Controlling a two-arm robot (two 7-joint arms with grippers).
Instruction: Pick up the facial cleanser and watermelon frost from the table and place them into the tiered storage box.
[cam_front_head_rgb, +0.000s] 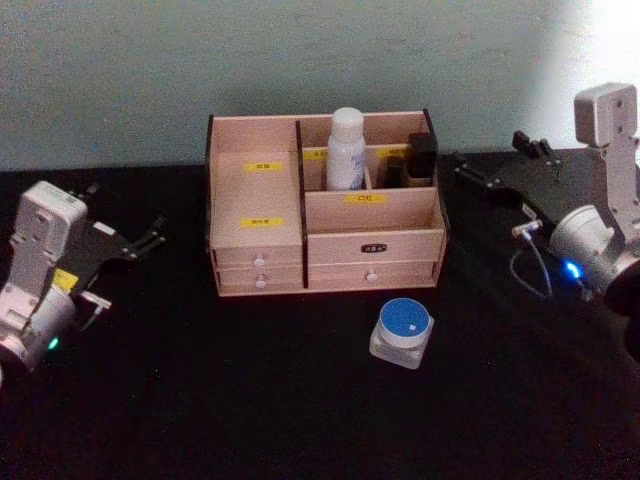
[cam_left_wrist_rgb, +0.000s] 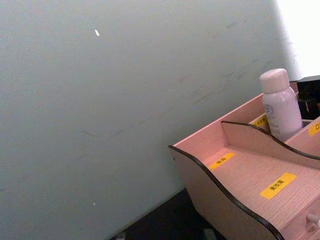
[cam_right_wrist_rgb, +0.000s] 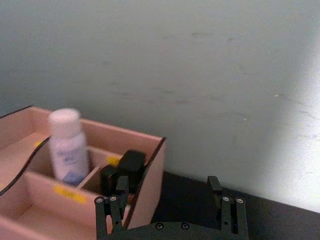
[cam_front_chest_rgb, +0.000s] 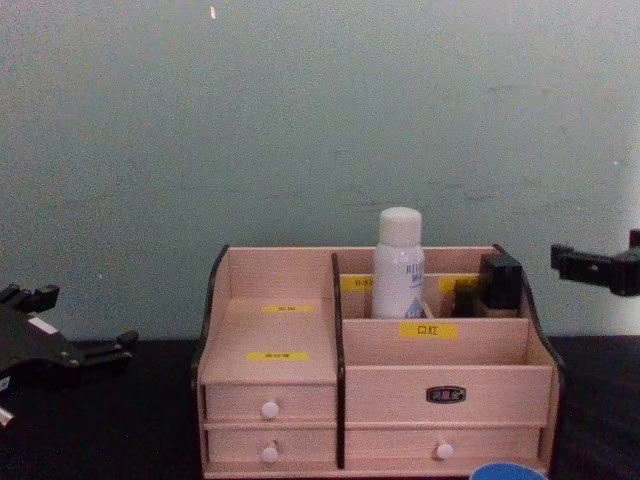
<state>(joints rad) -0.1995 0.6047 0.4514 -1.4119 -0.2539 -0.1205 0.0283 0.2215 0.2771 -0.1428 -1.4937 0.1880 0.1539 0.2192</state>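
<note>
Box (cam_front_head_rgb: 260, 240) of pale wood sits centre frame on a black table (cam_front_head_rgb: 250, 400). A white bottle (cam_front_head_rgb: 346, 150) stands upright in a rear compartment, with a dark item (cam_front_head_rgb: 421, 158) in the next one. A blue-lidded jar (cam_front_head_rgb: 402, 333) rests on the table, lower right of centre. Left gripper (cam_front_head_rgb: 140, 240) at the left edge, right gripper (cam_front_head_rgb: 497, 160) upper right — both spread open, empty.

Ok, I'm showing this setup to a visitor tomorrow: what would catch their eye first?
Probably the pink wooden organiser in the middle, with a white bottle standing upright in a back compartment. Next, the small jar with a blue lid on the black table before its right-hand drawers. The left gripper and right gripper sit open on either side.
</note>
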